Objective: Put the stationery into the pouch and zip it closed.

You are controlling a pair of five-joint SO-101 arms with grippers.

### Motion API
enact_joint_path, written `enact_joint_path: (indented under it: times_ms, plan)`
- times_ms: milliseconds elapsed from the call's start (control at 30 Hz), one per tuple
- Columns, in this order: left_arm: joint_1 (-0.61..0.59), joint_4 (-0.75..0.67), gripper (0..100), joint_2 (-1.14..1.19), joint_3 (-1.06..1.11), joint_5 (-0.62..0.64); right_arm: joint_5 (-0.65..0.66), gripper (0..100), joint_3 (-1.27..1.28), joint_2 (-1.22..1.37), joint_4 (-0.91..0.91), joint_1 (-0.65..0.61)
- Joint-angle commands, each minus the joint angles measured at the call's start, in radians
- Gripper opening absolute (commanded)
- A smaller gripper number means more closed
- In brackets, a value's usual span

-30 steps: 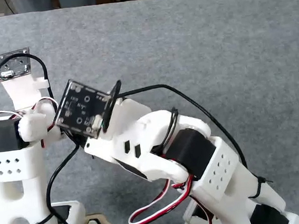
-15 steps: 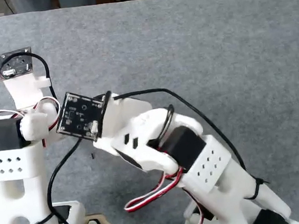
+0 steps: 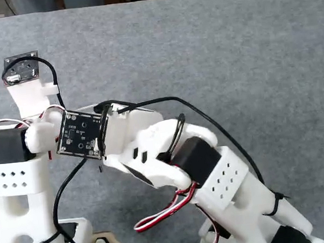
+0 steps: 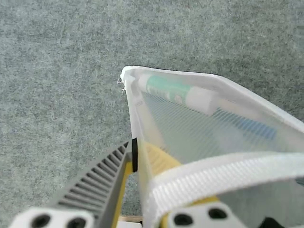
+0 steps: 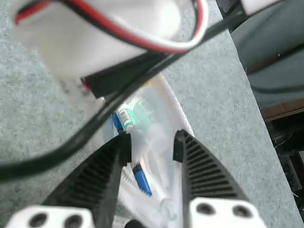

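A white mesh pouch (image 4: 190, 128) hangs over the grey carpet, and my left gripper (image 4: 135, 153) is shut on its edge near one corner. Through the mesh I see a green-and-white stick (image 4: 178, 92) and a blue pen (image 4: 247, 127). A white strap (image 4: 228, 166) crosses close to the left wrist camera. My right gripper (image 5: 152, 141) stands open, with its black fingers (image 5: 111, 166) on either side of the pouch (image 5: 159, 126). The blue pen (image 5: 142, 179) and the green-and-white stick (image 5: 132, 114) show between them. In the high view the right arm (image 3: 153, 151) leans across to the left arm (image 3: 32, 140), covering the pouch.
Grey carpet (image 3: 230, 52) covers the table, with open room to the right and at the back. The left arm's body and cables (image 5: 109, 42) hang just in front of the right wrist camera. The table's edge (image 5: 242, 61) lies beyond the pouch.
The right arm's wrist has swung left and down, closer to the left arm. The left arm has barely shifted.
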Motion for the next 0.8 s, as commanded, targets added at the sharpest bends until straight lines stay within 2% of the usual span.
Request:
enact_joint_path:
  times_ms: [0, 300, 500, 667, 767]
  plan:
    - [-0.013, -0.017, 3, -0.021, -0.005, 0.003, 0.008, 18.7, -0.076, -0.012, 0.048, 0.015]
    - [-0.013, -0.017, 3, -0.021, -0.007, 0.003, 0.008, 18.6, -0.302, -0.013, 0.219, 0.023]
    - [-0.013, -0.017, 3, -0.021, -0.007, 0.003, 0.014, 18.7, -0.437, -0.074, 0.396, 0.118]
    - [-0.013, -0.017, 3, -0.021, -0.008, 0.003, 0.015, 18.7, -0.380, -0.096, 0.589, 0.163]
    - [-0.013, -0.017, 3, -0.023, -0.008, 0.002, 0.008, 18.8, -0.234, -0.102, 0.591, 0.173]
